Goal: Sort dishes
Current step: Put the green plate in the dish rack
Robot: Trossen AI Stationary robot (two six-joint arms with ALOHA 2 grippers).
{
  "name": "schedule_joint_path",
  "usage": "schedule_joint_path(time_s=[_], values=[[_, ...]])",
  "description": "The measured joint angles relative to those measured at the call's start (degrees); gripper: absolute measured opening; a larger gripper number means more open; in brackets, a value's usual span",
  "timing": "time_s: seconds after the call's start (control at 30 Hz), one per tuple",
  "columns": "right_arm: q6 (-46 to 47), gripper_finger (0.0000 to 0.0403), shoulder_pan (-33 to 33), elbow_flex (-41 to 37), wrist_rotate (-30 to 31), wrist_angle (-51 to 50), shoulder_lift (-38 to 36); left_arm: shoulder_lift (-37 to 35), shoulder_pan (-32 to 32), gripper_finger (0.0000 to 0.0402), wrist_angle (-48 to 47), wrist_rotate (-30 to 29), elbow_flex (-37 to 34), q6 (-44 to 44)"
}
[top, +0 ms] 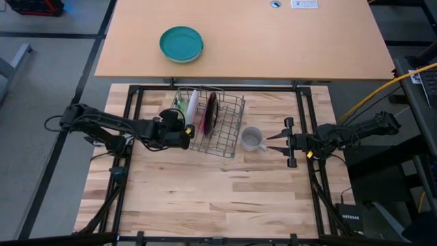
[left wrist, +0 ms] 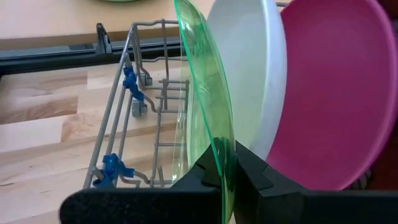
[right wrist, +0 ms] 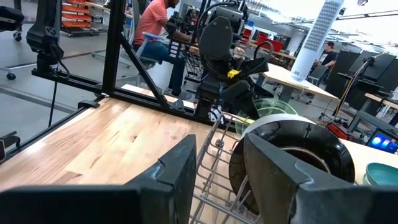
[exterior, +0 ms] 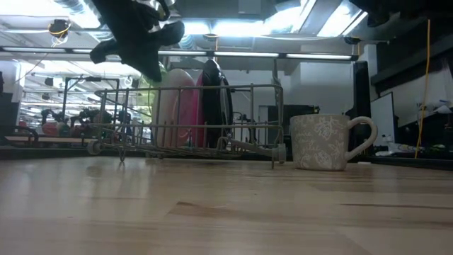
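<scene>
Green saucer [left wrist: 208, 112] stands on edge in the wire rack [top: 225, 130], beside the white plate [left wrist: 255, 87] and magenta plate [left wrist: 336, 93]. Left gripper [left wrist: 225, 177] reaches in from nine o'clock, fingers clamped on the saucer's rim. Grey mug [top: 252, 140] sits on the wooden worktop [top: 218, 191] just at the rack's three o'clock. Right gripper [top: 273, 141] hovers beyond the mug, fingers apart. Teal bowl [top: 181, 44] sits at eleven o'clock on the far table; a person [right wrist: 155, 25] sits in the room behind.

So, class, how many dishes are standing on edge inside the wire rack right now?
4: the lime-green saucer at the left arm's end of the wire rack, pinched by the left gripper; the white plate next; then the magenta plate; then a black dish. A thinner one could hide between them.
</scene>
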Motion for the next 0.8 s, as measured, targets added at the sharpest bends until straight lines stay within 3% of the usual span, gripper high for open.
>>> schedule_joint_path(time_s=[0.4, 0.8], values=[[0.0, 0.0138, 0.0, 0.0, -0.07, -0.09, 0.0, 0.39, 0.07, 0.0003, 0.01, 0.71, 0.0, 1.26], [0.0, 0.0138, 0.02, 0.0, -0.09, -0.11, 0.0, 0.37, 0.07, 0.0064, 0.01, 1.4, 0.0, 1.46]])
